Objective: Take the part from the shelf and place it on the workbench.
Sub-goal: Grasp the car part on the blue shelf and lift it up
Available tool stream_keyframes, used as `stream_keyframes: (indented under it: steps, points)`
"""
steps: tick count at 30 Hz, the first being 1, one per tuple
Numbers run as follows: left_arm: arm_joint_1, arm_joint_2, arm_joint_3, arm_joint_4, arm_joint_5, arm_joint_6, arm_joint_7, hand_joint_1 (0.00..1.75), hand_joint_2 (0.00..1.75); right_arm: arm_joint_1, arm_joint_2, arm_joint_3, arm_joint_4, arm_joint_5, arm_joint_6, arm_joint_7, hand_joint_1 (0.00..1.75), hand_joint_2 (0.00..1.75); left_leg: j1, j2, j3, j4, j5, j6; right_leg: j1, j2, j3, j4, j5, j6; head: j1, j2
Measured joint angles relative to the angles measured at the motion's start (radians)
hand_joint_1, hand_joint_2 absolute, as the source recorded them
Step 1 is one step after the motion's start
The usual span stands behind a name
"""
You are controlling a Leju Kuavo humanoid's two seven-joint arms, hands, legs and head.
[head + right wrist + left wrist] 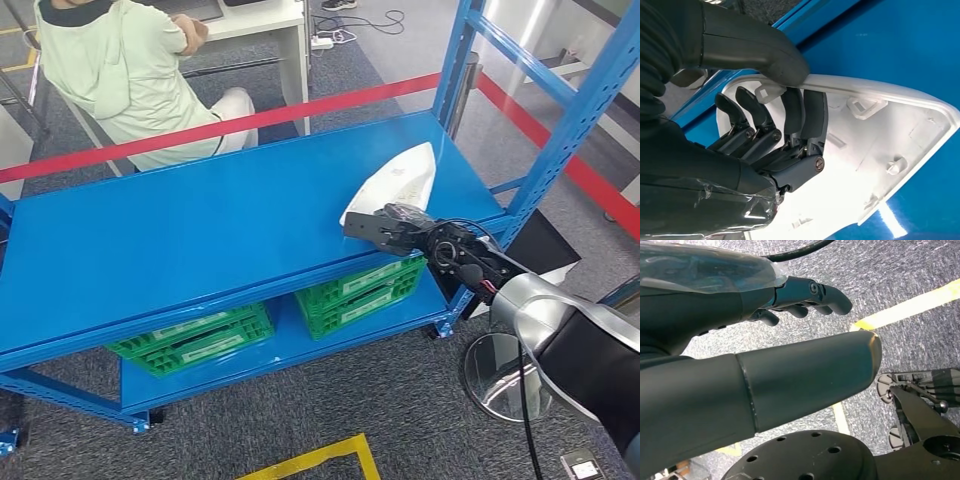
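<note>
The right hand (791, 130) pinches the rim of the white plastic part (396, 182) lying near the right end of the blue shelf (189, 230), thumb outside and fingers inside, a shallow edge-hold that may let the shell slip once lifted.

White part (398, 180); blue shelf (189, 240); green crates (361, 290); red tape (226, 127).

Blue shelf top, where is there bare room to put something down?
Most of the blue shelf top is bare: the whole stretch from its left end up to the white part. The right end is crowded, with the white part and the right hand, whose fingers pinch its rim. The lower shelf is crowded too, with green crates.
</note>
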Motion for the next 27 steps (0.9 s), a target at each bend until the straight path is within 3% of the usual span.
stream_keyframes:
  steps: [2, 3, 6, 8, 16, 27]
  points:
    - [0.0, 0.0, 0.0, 0.0, 0.0, 0.0, 0.0, 0.0, 0.0, 0.0, 0.0, 0.0, -0.001, 0.0, 0.0, 0.001, 1.46, 1.75, 0.0, 0.0, 0.0, 0.0, 0.0, 0.0, 0.0, 0.0, 0.0, 0.0, 0.0, 0.0, 0.0, 0.0]
    - [0.0, 0.0, 0.0, 0.0, -0.001, 0.0, 0.0, 0.0, 0.0, 0.0, 0.0, 0.0, -0.003, 0.0, 0.0, 0.002, 1.31, 1.75, 0.0, 0.0, 0.0, 0.0, 0.0, 0.0, 0.0, 0.0, 0.0, 0.0, 0.0, 0.0, 0.0, 0.0]
    - [0.0, 0.0, 0.0, 0.0, -0.002, 0.0, -0.001, 0.0, 0.0, 0.001, -0.002, 0.0, -0.008, 0.0, 0.001, 0.008, 0.55, 1.75, 0.0, 0.0, 0.0, 0.0, 0.0, 0.0, 0.0, 0.0, 0.001, 0.0, 0.0, 0.0, 0.0, 0.0]
    - [0.0, 0.0, 0.0, 0.0, 0.001, 0.0, -0.004, 0.0, 0.0, 0.004, -0.003, 0.0, -0.012, 0.001, 0.003, 0.014, 0.33, 1.75, 0.0, 0.0, 0.0, 0.0, 0.0, 0.0, 0.0, 0.0, 0.001, 0.0, 0.0, 0.0, 0.0, 0.0]
    - [0.001, 0.0, -0.001, 0.0, 0.009, 0.001, -0.011, 0.0, 0.0, 0.007, -0.003, 0.0, -0.015, 0.006, 0.01, 0.023, 0.28, 1.75, 0.0, 0.0, 0.0, 0.0, 0.0, 0.0, 0.0, 0.0, 0.001, 0.0, 0.0, 0.0, 0.0, 0.0]
    - [0.003, 0.0, -0.002, 0.0, 0.008, 0.001, -0.011, 0.0, 0.0, 0.015, -0.003, 0.001, -0.014, 0.006, 0.015, 0.026, 0.34, 1.75, 0.0, 0.0, 0.0, 0.0, 0.0, 0.0, 0.0, 0.0, 0.0, 0.0, 0.0, 0.0, 0.0, 0.0]
